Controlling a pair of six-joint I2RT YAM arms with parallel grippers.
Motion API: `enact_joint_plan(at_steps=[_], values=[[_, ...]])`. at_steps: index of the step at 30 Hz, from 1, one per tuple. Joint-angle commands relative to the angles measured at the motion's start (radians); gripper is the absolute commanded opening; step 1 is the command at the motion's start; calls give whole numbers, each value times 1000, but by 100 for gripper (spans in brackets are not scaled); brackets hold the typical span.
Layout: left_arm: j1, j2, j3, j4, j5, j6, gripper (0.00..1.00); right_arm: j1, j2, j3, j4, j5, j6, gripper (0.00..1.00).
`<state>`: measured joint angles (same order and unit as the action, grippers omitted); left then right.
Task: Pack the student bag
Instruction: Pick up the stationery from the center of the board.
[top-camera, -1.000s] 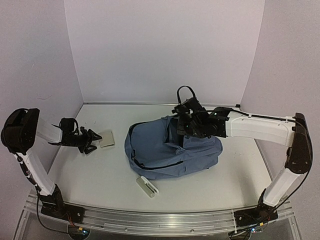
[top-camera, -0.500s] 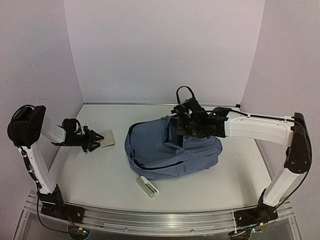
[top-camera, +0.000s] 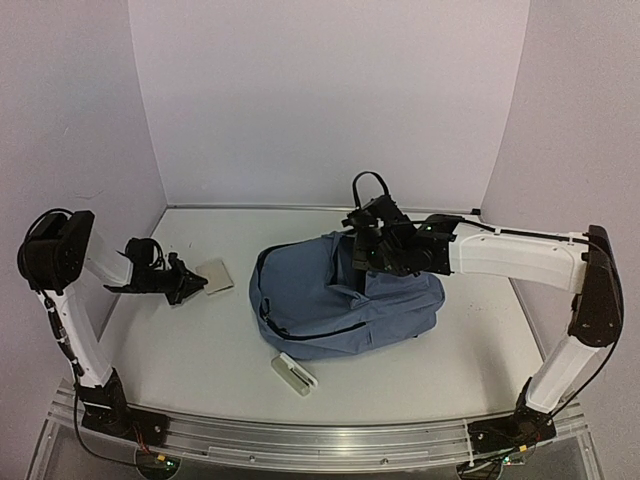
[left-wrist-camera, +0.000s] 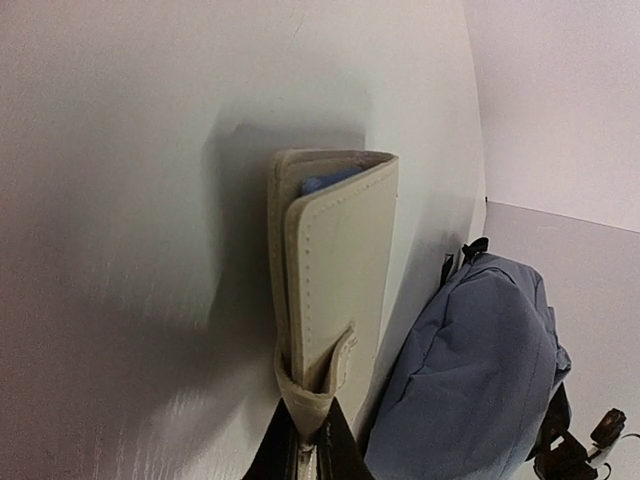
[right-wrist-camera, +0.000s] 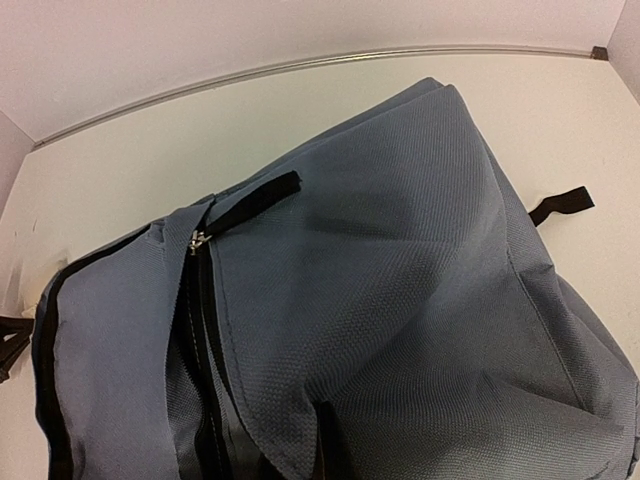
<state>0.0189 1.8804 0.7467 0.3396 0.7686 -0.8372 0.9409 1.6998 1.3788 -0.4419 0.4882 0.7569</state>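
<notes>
Backpack (top-camera: 345, 305) lies at the middle of the desk (top-camera: 190, 350). Left pincer (top-camera: 189, 285) is clenched on the edge of a cream wallet (top-camera: 214, 277), left of the backpack. Right pincer (top-camera: 365, 258) sits at the backpack's top; I cannot tell whether it grips. A small white object (top-camera: 293, 373) lies just before the backpack.

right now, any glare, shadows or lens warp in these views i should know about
Left wrist: strong fisheye bends the table edge; the cream wallet throws a soft shadow leftward, with sheen lower left. Right wrist: a dark shadow patch on the student bag. Top external: even light, sharp.
</notes>
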Motion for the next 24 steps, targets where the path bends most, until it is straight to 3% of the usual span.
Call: enact_joint_plan(at_steps=[1,7,11,14,19,24], values=[[3,-109,7,-12,34,20,0,2,-21,46,72,-13,-7,0],[-30,-351,-13,-87,17,3,0,-2,-35,45,75,-48,-10,0],[-148,-542,23,-283,-92,10,0,-9,-49,34,89,-89,-8,0],[-264,-630,24,-309,-154,-57,0,-17,-59,17,103,-121,-3,0],[-443,-674,56,-326,-217,-137,0,-28,-68,9,122,-153,0,0],[-612,-610,110,-315,-255,-201,0,-31,-80,11,135,-174,0,0]])
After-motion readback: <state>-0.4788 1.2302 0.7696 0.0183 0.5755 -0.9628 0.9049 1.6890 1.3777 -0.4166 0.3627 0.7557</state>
